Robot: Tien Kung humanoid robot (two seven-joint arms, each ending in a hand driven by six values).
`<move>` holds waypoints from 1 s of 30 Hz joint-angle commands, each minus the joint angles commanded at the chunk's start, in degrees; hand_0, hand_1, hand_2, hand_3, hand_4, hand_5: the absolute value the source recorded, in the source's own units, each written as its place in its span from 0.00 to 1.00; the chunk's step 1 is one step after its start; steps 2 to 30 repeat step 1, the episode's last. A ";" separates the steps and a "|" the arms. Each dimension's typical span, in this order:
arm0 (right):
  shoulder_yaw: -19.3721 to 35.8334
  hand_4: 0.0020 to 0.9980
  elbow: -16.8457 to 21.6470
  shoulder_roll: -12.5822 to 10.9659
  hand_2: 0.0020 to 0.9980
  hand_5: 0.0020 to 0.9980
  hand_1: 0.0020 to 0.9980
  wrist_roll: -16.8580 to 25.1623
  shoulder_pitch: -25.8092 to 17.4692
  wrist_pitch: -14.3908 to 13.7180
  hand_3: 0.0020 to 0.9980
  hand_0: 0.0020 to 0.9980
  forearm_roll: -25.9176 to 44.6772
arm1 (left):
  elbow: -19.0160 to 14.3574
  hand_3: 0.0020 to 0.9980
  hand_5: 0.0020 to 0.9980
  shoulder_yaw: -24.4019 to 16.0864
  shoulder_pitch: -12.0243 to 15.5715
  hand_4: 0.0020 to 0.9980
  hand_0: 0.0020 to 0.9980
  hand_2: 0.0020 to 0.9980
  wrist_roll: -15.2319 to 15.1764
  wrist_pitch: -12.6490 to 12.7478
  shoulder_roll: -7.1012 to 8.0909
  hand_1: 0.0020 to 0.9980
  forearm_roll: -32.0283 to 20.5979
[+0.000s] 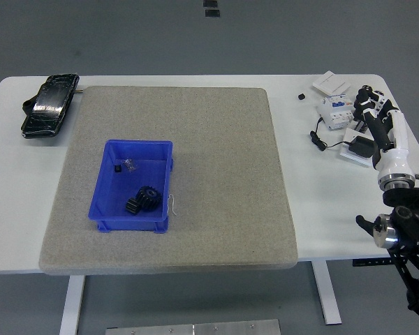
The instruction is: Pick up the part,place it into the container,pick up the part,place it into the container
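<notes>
A blue container (107, 211) sits on the left part of the grey mat (216, 174). Inside it lie a black gear-like part (142, 199), a small black piece (116, 168) and a small clear piece (130, 165). My right hand (372, 107) is at the table's far right edge, over the small items there, well away from the container. Its fingers are loosely extended and hold nothing. My left arm is out of view.
A black pouch (49, 105) lies at the table's back left corner. At the back right are a white circuit breaker (335, 110), white cards (331, 84), a small black cap (302, 96) and a black adapter with a cable (356, 146).
</notes>
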 joint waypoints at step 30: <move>-0.13 0.86 -0.07 -0.05 0.74 0.65 0.74 0.08 0.15 0.03 0.71 0.73 0.23 | 0.02 0.59 0.27 0.03 0.00 0.63 0.68 0.61 -0.04 -0.01 -0.05 0.64 -0.06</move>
